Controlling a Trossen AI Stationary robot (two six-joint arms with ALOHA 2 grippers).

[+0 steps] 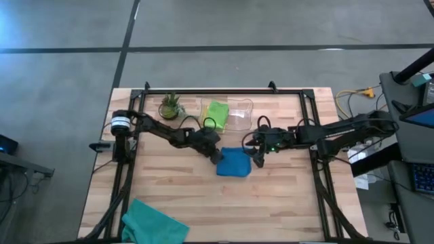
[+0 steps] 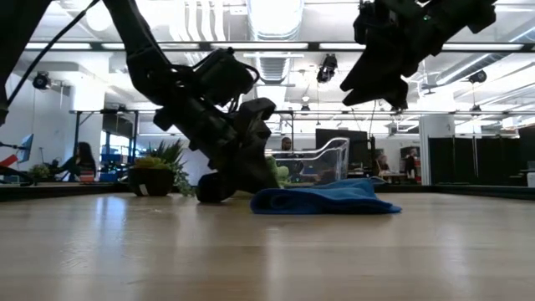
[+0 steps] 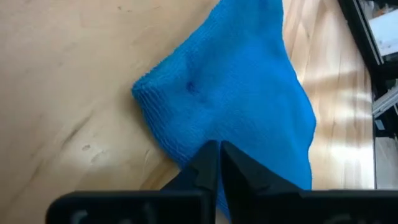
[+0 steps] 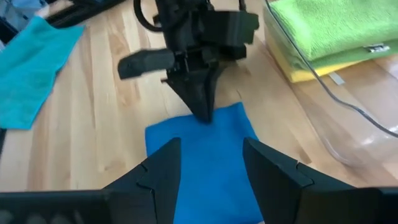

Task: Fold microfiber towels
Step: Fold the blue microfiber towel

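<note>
A blue towel (image 1: pixel 234 163) lies folded and flat on the wooden table near its middle; it also shows in the low view (image 2: pixel 326 199). My left gripper (image 4: pixel 204 115) is shut, low at the towel's left edge, slanting down. My right gripper (image 4: pixel 211 146) hangs open above the towel's right part (image 2: pixel 376 92), touching nothing. A lime green towel (image 4: pixel 323 28) lies on a yellow one (image 4: pixel 311 71) inside the clear bin (image 1: pixel 237 114). A teal towel (image 1: pixel 154 224) lies crumpled at the near left edge. My left gripper has its shut fingertips (image 3: pixel 219 149) on the blue towel's left edge (image 3: pixel 180 158), slanting down from the table's left. Whether a layer lies between the fingers I cannot tell. The towel stays flat on the table.
A small potted plant (image 1: pixel 170 106) stands at the far left beside the bin. Black frame rails (image 1: pixel 129 169) run along the table's left and right sides. Bare wood lies in front of the blue towel.
</note>
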